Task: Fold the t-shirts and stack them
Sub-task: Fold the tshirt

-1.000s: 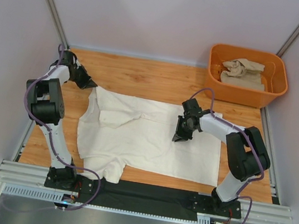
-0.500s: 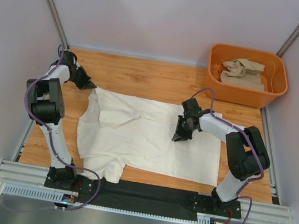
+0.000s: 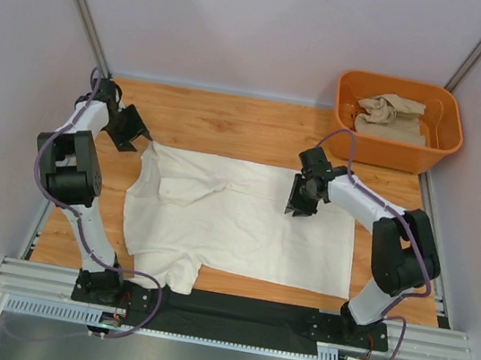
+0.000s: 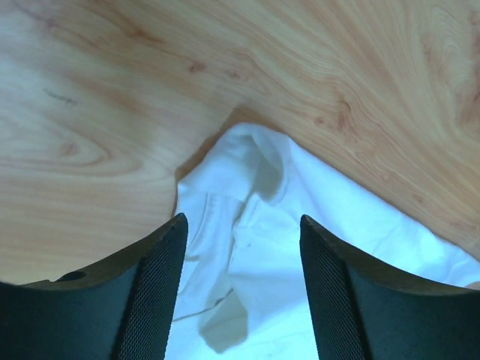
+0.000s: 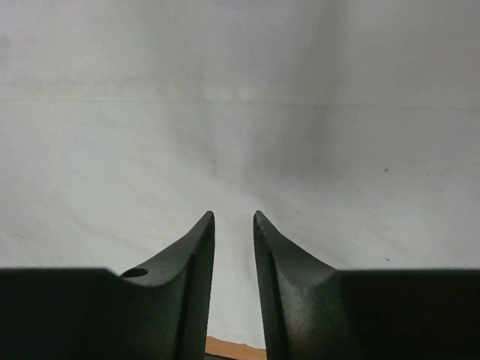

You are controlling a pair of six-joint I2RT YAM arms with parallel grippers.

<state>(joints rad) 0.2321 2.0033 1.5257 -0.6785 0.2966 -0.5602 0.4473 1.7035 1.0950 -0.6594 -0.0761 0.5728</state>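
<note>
Left gripper (image 4: 241, 225): jaws spread wide, nothing between them. Just ahead of its fingertips lies a bunched, folded-over corner of the white shirt (image 3: 234, 220), and beyond that corner is bare table (image 3: 231, 124). We cannot tell whether the tips touch the cloth.

Right gripper (image 5: 233, 217): jaws only a narrow slit apart, pinching nothing, and we see cloth through the gap. It stands over the shirt's far right part, with flat white fabric on every side of it and ahead. Contact with the fabric is unclear.

The white shirt lies spread flat between the two grippers, and its near hem reaches back toward the arm bases.

The beige shirt (image 3: 393, 114) is crumpled inside the tub (image 3: 393, 156), well apart from the right gripper — beyond it and to its right.
</note>
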